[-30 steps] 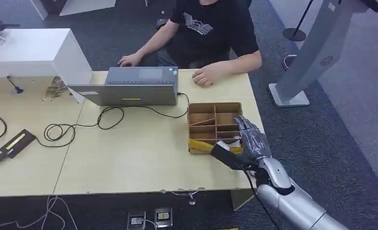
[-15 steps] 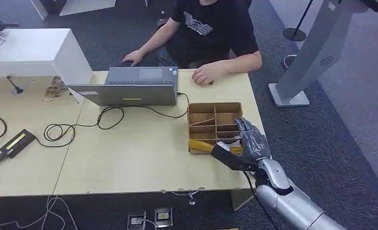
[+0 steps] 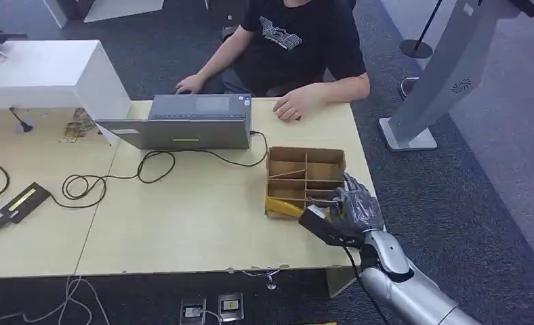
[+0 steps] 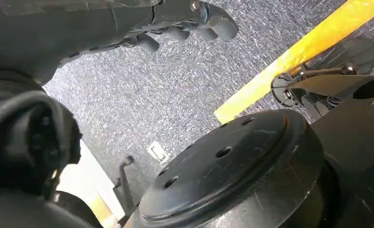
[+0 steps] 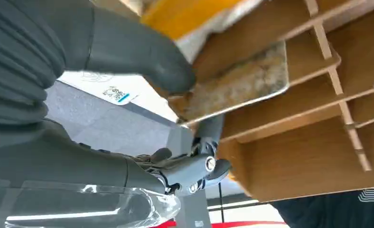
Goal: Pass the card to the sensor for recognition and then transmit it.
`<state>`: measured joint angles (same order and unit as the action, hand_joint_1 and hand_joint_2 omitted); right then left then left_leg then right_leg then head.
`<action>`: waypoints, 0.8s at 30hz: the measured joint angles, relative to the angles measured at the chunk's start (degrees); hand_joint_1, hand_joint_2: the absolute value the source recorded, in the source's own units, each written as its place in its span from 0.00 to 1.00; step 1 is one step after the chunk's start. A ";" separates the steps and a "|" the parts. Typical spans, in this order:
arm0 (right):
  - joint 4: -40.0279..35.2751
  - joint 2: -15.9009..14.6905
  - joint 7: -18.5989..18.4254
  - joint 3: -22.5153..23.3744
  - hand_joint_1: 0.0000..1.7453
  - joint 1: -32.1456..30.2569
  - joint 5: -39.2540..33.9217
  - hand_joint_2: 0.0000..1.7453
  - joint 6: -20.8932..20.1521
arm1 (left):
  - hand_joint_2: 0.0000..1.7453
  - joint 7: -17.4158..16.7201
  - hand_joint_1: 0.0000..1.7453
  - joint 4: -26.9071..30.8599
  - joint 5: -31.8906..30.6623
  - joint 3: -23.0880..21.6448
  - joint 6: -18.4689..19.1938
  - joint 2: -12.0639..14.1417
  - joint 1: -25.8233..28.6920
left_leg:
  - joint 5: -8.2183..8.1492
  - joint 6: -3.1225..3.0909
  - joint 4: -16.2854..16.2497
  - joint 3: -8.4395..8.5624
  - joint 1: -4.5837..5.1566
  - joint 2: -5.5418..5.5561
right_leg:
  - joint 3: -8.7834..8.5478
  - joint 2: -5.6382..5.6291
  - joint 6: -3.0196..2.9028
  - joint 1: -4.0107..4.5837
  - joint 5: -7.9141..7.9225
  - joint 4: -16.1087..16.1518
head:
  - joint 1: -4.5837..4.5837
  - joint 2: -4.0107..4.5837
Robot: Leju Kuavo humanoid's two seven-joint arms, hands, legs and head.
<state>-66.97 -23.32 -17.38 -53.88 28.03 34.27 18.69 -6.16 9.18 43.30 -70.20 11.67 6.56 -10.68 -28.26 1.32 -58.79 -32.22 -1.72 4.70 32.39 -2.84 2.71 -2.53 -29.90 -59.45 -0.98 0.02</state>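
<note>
My right hand (image 3: 351,211) reaches into the near right corner of a brown cardboard box with dividers (image 3: 288,154) on the light wooden table. In the right wrist view the thick grey thumb (image 5: 142,59) and a dark finger (image 5: 209,130) pinch a mottled beige card (image 5: 244,83), which lies in a compartment of the box (image 5: 289,161). A small black device with a yellow label (image 3: 24,201) lies far to the left on the table, on a cable. My left hand (image 4: 185,26) hangs by my body over grey carpet and holds nothing.
A grey laptop (image 3: 190,122) stands at the table's far side, with a person (image 3: 298,40) seated behind it and one hand resting beside it. A black cable (image 3: 142,172) loops across the middle. A white cabinet (image 3: 40,71) stands far left, a grey stand (image 3: 440,74) on the right.
My right hand has dropped lower over the box's near edge and its fingers have curled in. The person's hand by the laptop has shifted slightly.
</note>
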 joint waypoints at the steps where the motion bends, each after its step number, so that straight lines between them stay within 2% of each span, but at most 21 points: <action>1: 0.00 0.00 -0.02 0.00 1.00 -0.09 0.00 1.00 -0.04 | 0.00 -0.02 0.00 0.00 -0.02 0.00 0.00 0.00 0.00 | 0.00 0.00 0.00 0.00 0.00 0.00 | 0.00 0.00 0.00 0.00 0.00 0.00 | -0.06 0.00; 11: 0.00 0.00 -0.42 0.00 1.00 -0.10 0.24 1.00 -0.52 | 0.00 -0.37 0.00 0.00 -0.15 0.00 0.00 0.00 -0.01 | 0.00 0.00 0.00 0.01 0.00 -0.01 | -0.01 -0.01 0.00 0.00 0.00 0.00 | -0.02 0.00; 12: 0.00 0.00 -0.44 0.00 0.94 -0.10 0.26 1.00 -0.57 | 0.00 -0.37 0.00 0.00 -0.15 0.00 0.00 0.00 -0.01 | 0.00 0.00 0.00 0.02 0.00 -0.01 | -0.01 -0.01 0.00 0.00 0.00 0.00 | -0.02 0.00; 13: -0.02 0.00 -0.46 0.00 0.32 -0.10 0.28 1.00 -0.59 | 0.00 -0.37 0.00 0.00 -0.15 0.00 0.00 0.00 0.00 | 0.00 0.00 0.00 0.02 0.00 -0.01 | -0.01 -0.01 0.00 0.00 0.00 0.00 | -0.02 0.00; 14: -0.02 0.00 -0.46 0.00 0.32 -0.10 0.33 1.00 -0.59 | 0.00 -0.37 0.00 0.00 -0.15 0.00 0.00 0.00 0.00 | 0.00 0.00 0.00 0.02 0.00 -0.02 | -0.01 -0.01 0.00 0.00 0.00 0.00 | -0.04 0.00; 15: -0.02 0.00 -0.48 0.00 1.00 -0.11 0.42 1.00 -0.50 | 0.00 -0.37 0.00 0.00 -0.15 0.00 0.00 0.00 0.00 | 0.00 0.00 0.00 0.02 0.00 -0.02 | -0.01 -0.01 0.00 0.00 0.00 0.00 | -0.02 0.00; 21: -0.02 -0.04 -0.70 0.04 1.00 -0.19 1.09 1.00 -0.11 | 0.00 -0.37 0.00 0.00 -0.37 0.00 0.00 0.00 -0.01 | 0.00 0.00 0.00 0.03 0.00 -0.02 | -0.02 -0.01 0.00 0.00 0.00 0.00 | -0.04 0.00; 22: -0.04 -0.07 -0.74 0.04 0.00 -0.19 1.22 1.00 -0.11 | 0.00 -0.37 0.00 0.00 -0.50 0.00 0.00 0.00 -0.01 | 0.00 0.00 0.00 0.03 0.00 -0.02 | -0.02 -0.01 0.00 0.00 0.00 0.00 | -0.02 0.00; 24: -0.28 -0.17 -1.00 0.04 0.00 -0.21 1.40 1.00 -0.04 | 0.00 -0.39 0.00 0.00 -0.66 0.00 0.00 0.00 -0.01 | 0.00 0.00 0.00 0.03 0.00 -0.02 | -0.01 -0.02 0.00 0.00 0.00 0.00 | -0.04 0.00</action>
<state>-67.25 -23.50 -18.38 -53.83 27.82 35.67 18.64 -6.56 9.18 42.64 -70.20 11.67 6.56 -10.69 -28.25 1.32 -58.79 -32.19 -1.72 4.68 32.37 -2.86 2.71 -2.53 -29.90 -59.45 -1.03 0.02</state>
